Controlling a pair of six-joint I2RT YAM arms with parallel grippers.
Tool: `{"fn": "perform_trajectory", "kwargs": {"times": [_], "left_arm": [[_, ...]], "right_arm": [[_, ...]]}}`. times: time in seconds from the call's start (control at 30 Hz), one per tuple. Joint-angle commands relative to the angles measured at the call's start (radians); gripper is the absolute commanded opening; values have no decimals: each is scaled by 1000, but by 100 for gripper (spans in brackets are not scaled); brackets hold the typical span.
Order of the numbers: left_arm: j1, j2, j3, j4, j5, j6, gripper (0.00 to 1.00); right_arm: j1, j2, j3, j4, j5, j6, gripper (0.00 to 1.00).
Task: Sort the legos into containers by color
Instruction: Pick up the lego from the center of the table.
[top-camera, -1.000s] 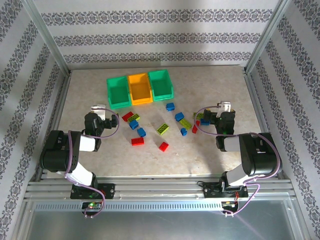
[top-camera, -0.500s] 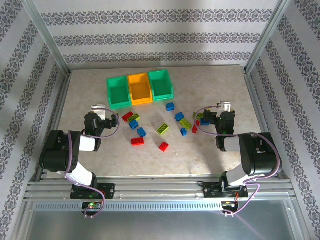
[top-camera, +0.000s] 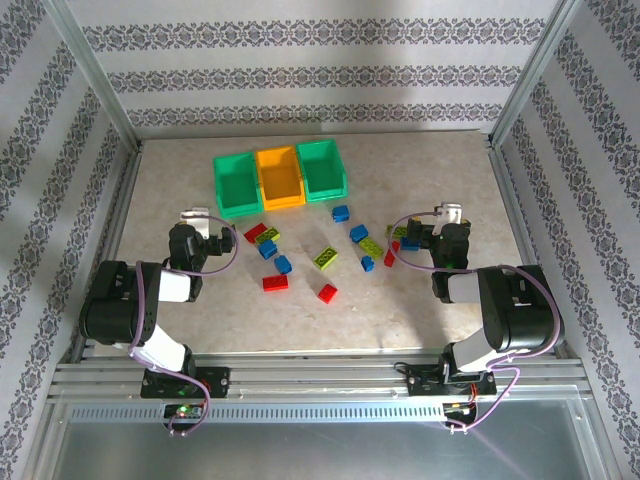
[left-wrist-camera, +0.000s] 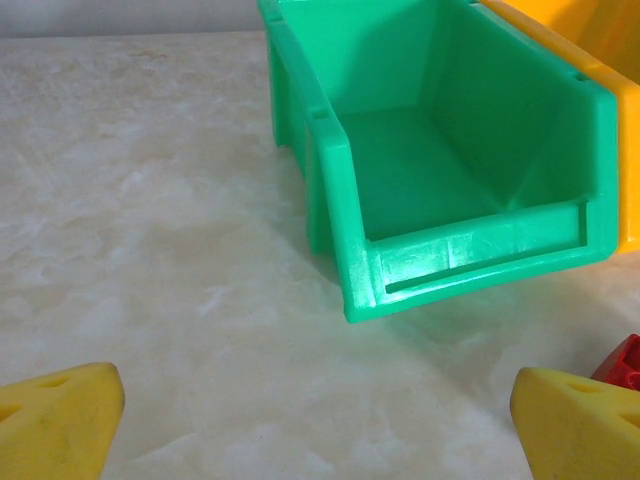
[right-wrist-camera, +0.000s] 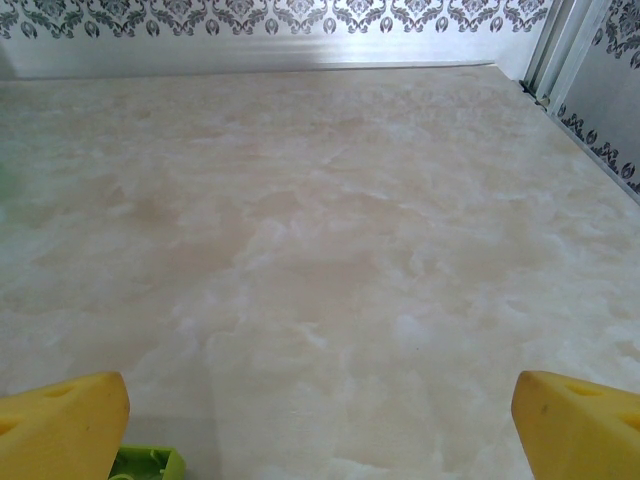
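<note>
The bricks (top-camera: 325, 257) are lying loose in a scattered band across the middle of the table (top-camera: 430, 170), with red, blue and lime mixed together and none in a bin yet. Just beyond them three bins are standing side by side with their walls touching: a left green bin (top-camera: 237, 183), an orange bin (top-camera: 280, 178) and a right green bin (top-camera: 321, 168). All three are looking empty. The sorting seems to be only beginning, and the step in hand is likely picking a first brick.

The left pincer (top-camera: 203, 224) is hanging low by the left end of the scatter, spread fully wide and gripping nothing. Seen from its wrist, its yellow fingers (left-wrist-camera: 60, 420) are framing the mouth of the left green bin, and a red brick (left-wrist-camera: 625, 362) is peeking in just beside one finger. The right pincer (top-camera: 428, 228) is likewise gaping wide and carrying nothing, with a lime brick (right-wrist-camera: 145, 465) lying just beside one finger (right-wrist-camera: 60, 420).

Each arm is probably best off working its own side. It should come straight down over one outlying brick, straddling its narrow sides, while keeping neighbours out of the gap, since several bricks are lying almost touching. With two bins sharing a colour, it is worth fixing at the start which brick colour is going where.
</note>
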Motion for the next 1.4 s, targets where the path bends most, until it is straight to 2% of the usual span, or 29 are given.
{"fn": "perform_trajectory", "kwargs": {"times": [0.0, 0.13, 0.27, 0.53, 0.73, 0.87, 0.97, 1.13, 1.2, 1.37], "left_arm": [[14, -64, 4, -8, -32, -14, 99], [14, -161, -16, -58, -62, -27, 99], [14, -274, -10, -180, -107, -69, 99], [14, -480, -5, -392, -116, -186, 100], [11, -610, 18, -583, -77, -268, 100], [-23, -648, 34, -674, -90, -338, 100], [-117, -644, 54, -731, -147, -368, 100], [-353, -534, 141, -809, -306, -381, 100], [-393, -469, 179, -841, -322, -419, 100], [-447, -320, 282, -932, -277, -523, 100]], "right_arm": [[-8, -4, 25, 18, -22, -1, 98], [-10, -44, 20, -7, -4, 5, 98], [-8, -112, 31, -91, 62, 27, 99], [-2, -258, 155, -540, 168, 148, 98], [76, -351, 208, -766, 284, 175, 98], [139, -390, 251, -932, 363, 223, 98], [190, -418, 271, -1039, 418, 280, 98], [249, -448, 307, -1220, 445, 418, 98], [261, -451, 319, -1277, 442, 464, 98], [280, -424, 371, -1411, 422, 526, 98]]}}
